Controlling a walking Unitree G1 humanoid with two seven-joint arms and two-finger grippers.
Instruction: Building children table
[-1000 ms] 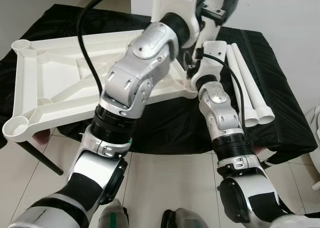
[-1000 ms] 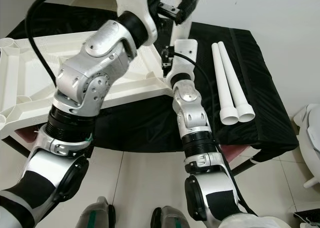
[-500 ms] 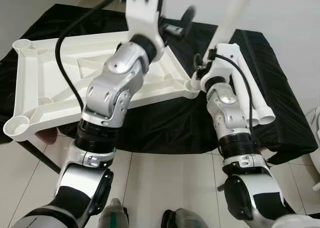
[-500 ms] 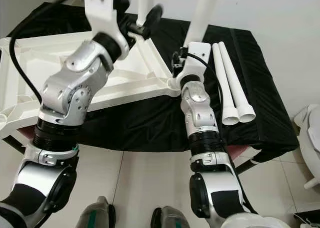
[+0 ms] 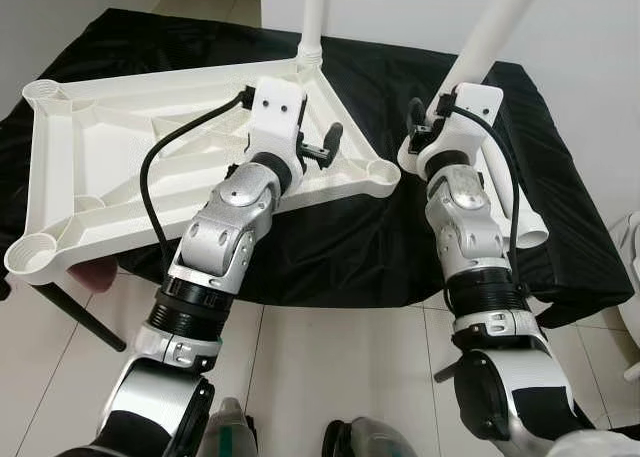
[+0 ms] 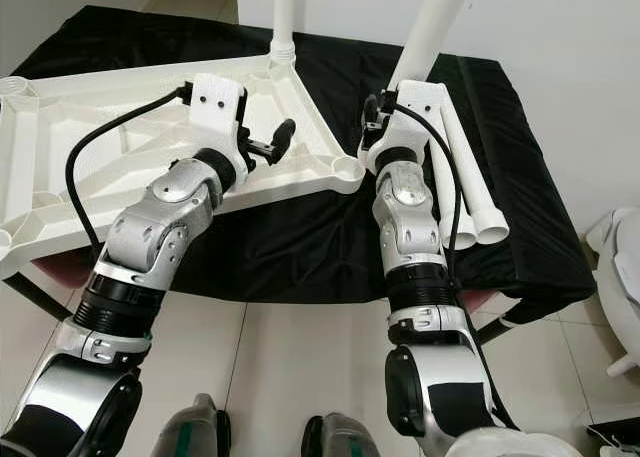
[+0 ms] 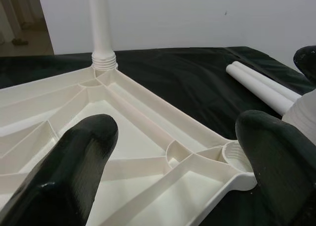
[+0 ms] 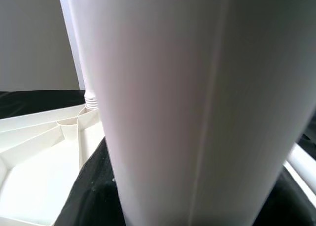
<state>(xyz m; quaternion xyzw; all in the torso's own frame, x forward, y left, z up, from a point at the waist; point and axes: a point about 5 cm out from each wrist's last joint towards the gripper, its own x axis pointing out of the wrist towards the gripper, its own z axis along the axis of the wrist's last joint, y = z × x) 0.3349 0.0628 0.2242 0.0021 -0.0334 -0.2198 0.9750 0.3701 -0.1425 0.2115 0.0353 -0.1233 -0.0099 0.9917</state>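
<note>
My left hand hovers over the upturned white tabletop, fingers spread wide with nothing between them. Looking along them from the wrist, I see the ribbed underside and the round socket at the near corner of the tabletop, sitting empty just ahead of my right-side finger.

The tabletop lies underside up on the counter, which is draped in black cloth. At its far corner one white leg stands upright, seated in its threaded collar.

My right hand is up beside the near right corner of the tabletop, and a second white leg rises from it, tilted away to the right and running out of the top of the picture. From the right wrist that leg sits very close to the lens, so I take it as gripped, though I cannot see the fingers themselves around it. Its lower end is near the empty corner socket, hidden behind my wrist; I cannot tell whether it touches.

Two more legs lie side by side on the cloth to the right of my right arm, flared open ends pointing toward me, touching each other along their length.
</note>
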